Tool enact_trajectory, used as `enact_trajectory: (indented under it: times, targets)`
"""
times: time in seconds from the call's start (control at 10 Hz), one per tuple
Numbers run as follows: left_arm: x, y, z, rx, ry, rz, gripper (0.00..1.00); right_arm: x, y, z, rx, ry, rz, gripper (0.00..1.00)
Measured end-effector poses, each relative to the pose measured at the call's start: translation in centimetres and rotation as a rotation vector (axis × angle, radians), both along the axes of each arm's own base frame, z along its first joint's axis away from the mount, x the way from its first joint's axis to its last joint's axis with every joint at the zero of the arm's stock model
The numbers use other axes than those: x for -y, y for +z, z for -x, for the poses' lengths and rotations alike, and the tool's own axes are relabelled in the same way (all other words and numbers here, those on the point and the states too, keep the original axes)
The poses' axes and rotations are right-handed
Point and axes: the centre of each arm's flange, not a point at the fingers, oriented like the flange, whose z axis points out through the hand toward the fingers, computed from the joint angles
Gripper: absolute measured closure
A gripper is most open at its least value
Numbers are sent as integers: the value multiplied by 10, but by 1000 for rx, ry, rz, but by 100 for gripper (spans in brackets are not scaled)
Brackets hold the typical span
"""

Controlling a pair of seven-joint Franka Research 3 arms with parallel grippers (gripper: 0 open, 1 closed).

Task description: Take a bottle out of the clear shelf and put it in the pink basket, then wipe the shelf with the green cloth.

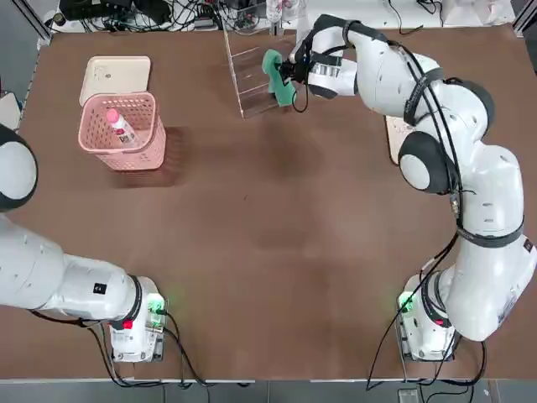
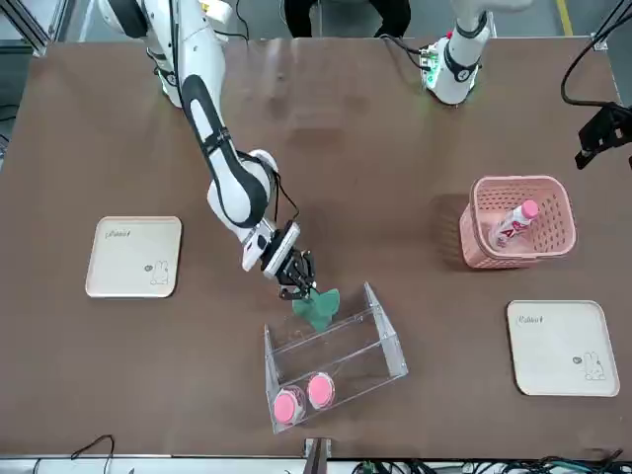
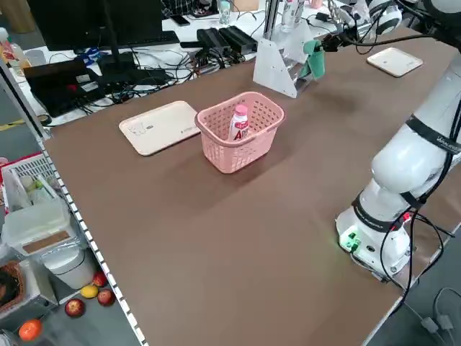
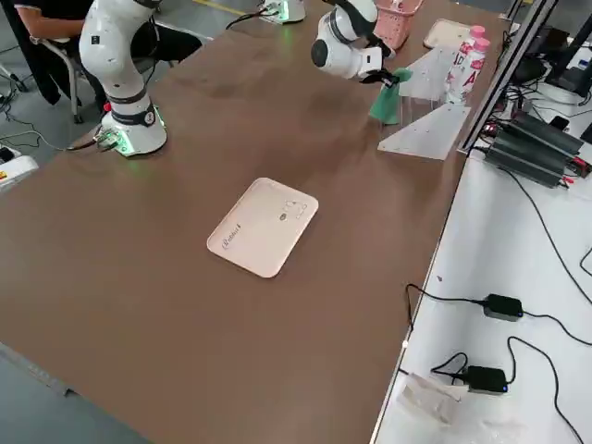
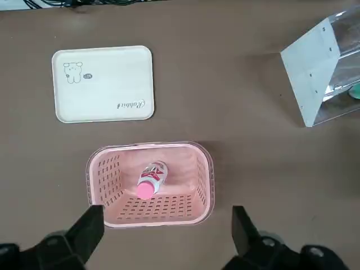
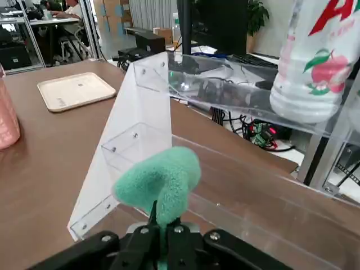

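Green cloth (image 6: 163,183) is clamped in the right tool (image 6: 163,222); left tool (image 5: 169,236) gapes empty; tray (image 5: 104,84) reads "Rabbit".

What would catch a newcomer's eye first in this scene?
Probably the teal-green cloth, pinched in the right gripper at the clear shelf, where two pink-capped bottles stand. Next, the pink basket on the robot's left, with a pink-capped bottle leaning inside it and the open left gripper above the table on that side.
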Motion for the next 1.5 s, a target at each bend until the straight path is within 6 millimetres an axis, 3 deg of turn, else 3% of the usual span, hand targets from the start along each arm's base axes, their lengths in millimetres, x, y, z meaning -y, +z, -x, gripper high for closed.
enact_trajectory:
  times: [0.2,1.1,1.5]
  targets:
    - [0,0,0,0,0,0,0,-5,-8,-2,-2,1,-7,94]
    - [0,0,0,0,0,0,0,-88,-15,15,-56,-36,-201,94]
    - [0,0,0,0,0,0,0,-84,-16,21,-111,-118,-183,94]
